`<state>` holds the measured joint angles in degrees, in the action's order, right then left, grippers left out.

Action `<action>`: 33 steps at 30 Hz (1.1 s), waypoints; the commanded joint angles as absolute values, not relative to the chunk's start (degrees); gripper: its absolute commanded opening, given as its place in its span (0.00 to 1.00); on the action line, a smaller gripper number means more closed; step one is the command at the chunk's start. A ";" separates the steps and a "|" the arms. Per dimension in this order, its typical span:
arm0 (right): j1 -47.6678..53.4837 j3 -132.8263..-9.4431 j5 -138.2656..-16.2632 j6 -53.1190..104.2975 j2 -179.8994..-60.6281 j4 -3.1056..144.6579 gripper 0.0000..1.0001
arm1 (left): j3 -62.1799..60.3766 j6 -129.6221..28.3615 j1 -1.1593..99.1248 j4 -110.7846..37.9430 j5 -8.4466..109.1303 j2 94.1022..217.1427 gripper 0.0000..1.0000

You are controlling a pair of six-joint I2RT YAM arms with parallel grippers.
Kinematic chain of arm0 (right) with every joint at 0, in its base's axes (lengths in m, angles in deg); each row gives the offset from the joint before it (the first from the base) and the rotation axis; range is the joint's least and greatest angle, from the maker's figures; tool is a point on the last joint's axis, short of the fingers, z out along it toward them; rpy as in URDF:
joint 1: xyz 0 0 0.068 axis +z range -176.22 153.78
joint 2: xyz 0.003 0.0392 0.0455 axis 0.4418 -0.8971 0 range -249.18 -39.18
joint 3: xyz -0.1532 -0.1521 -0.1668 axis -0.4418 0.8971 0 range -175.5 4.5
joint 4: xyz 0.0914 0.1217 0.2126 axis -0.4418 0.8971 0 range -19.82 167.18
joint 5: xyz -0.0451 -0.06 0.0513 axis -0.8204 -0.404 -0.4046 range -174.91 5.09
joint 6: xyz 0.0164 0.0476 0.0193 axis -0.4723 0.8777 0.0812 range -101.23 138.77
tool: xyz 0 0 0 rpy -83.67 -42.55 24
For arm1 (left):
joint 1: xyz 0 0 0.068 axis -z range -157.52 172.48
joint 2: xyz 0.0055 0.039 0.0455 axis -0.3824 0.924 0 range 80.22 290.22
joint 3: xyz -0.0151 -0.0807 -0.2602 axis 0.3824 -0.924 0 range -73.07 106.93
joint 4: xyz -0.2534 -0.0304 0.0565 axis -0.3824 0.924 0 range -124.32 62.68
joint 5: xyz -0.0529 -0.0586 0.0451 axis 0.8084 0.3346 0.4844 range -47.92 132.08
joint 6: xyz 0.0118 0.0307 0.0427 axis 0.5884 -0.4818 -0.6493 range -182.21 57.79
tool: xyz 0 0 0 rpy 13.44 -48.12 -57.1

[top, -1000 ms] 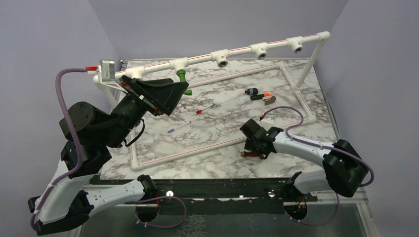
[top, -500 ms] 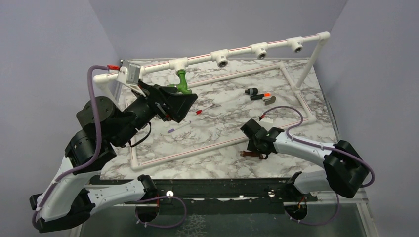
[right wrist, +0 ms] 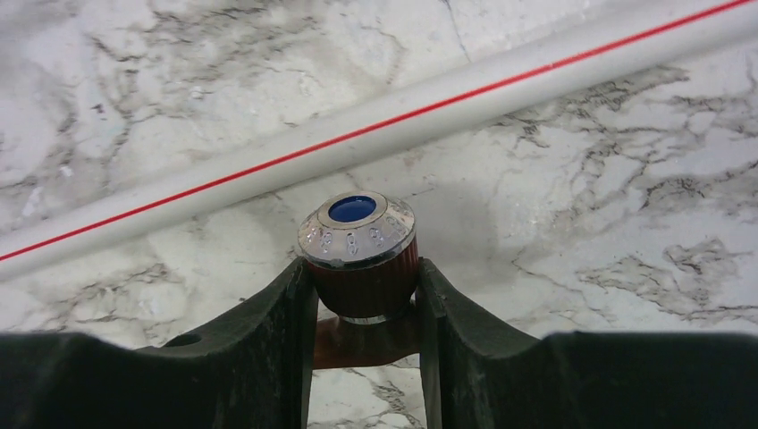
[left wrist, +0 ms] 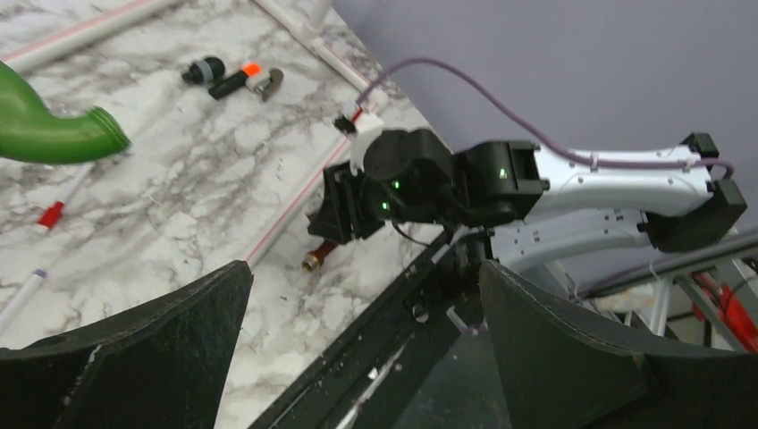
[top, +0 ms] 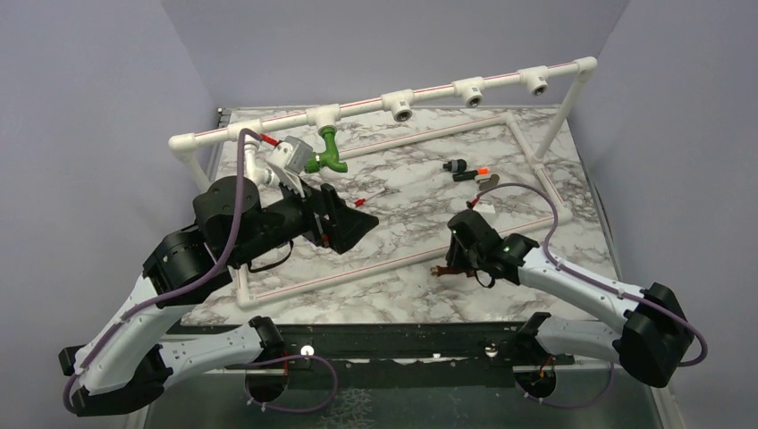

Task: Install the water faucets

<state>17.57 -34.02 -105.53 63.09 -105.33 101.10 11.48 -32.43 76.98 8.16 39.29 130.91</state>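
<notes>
Above the marbled table (top: 420,192), the left gripper (left wrist: 365,268) has backed away spread and empty, leaving the bright green plastic faucet (top: 324,152) seated in the white pipe frame (top: 438,91), while the right gripper (right wrist: 366,295) clamps the reddish-brown copper-coloured faucet (right wrist: 359,259) low over the tabletop, likely next.

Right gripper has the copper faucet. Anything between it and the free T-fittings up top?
The frame's low front pipe, lying just beyond the copper faucet. The small loose parts on the table and the frame's low back pipe are in between too.

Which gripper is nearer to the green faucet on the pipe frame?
Left. The left gripper hangs open just in front of the green faucet; the right gripper is far across the table, shut on the copper faucet.
</notes>
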 commanded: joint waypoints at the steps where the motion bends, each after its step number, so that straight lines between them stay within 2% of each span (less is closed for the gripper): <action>1: 18.64 -38.65 -102.07 57.04 -102.30 98.70 0.00 | 6.56 -28.37 77.33 9.10 50.66 130.71 0.99; 7: 20.68 -43.39 -98.24 57.82 -101.63 97.70 0.01 | -2.00 -23.19 77.33 9.00 50.30 130.63 0.99; 15: 22.66 -46.21 -92.00 60.51 -99.69 93.91 0.00 | -8.89 -18.62 77.33 8.74 42.55 127.81 0.99; 24: 28.19 -51.54 -92.86 65.49 -102.31 90.49 0.00 | -12.94 -15.85 77.33 6.10 40.84 126.81 0.99; 33: 34.16 -60.69 -99.05 69.19 -108.62 91.52 0.01 | -16.44 -12.11 77.33 3.35 38.88 123.55 0.98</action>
<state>32.70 -57.45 -95.71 66.08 -107.04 93.23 -15.07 -14.55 77.01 6.48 40.93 125.67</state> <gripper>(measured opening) 0.438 0.988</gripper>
